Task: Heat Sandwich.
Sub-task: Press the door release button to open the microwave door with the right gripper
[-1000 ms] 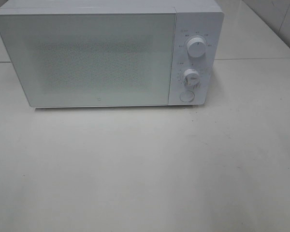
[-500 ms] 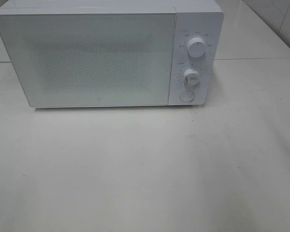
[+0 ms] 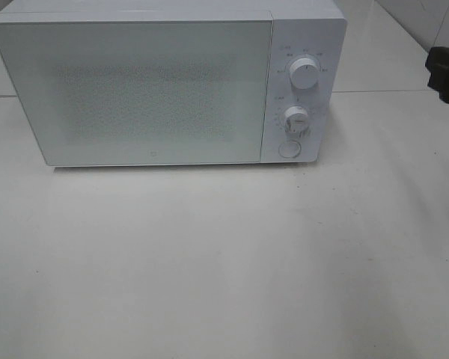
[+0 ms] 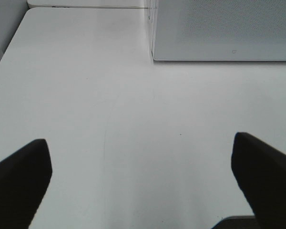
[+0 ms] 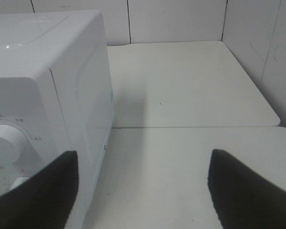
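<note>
- Two grippers, both empty: the left gripper (image 4: 139,138) has its fingers (image 4: 19,181) spread wide over the table (image 4: 109,95), with nothing between them.
- The right gripper (image 5: 144,153) has its fingers (image 5: 243,191) apart too. It holds nothing and hangs beside the control end of the microwave (image 5: 47,86) without touching it.
- The high camera shows only a dark bit of the right arm (image 3: 447,71) at the right edge, well apart from the panel. The left arm is out of that view.
- The door (image 3: 135,90) is shut, and its frosted front hides the inside.
- The sandwich is not visible in any view, on the table or in a gripper. It could be behind the door, cannot tell.
- The panel has an upper knob (image 3: 304,74), a lower knob (image 3: 296,120) and a round button (image 3: 288,148) beneath.
- Step, my guess: the right gripper goes to the panel, to the button to pop the door, or to a knob if the food is already inside.
- To do it well, bring the fingers together for a button press and push square on. For a knob, straddle it centred and turn without dragging the oven. Keep the left gripper clear of the door's swing.
</note>
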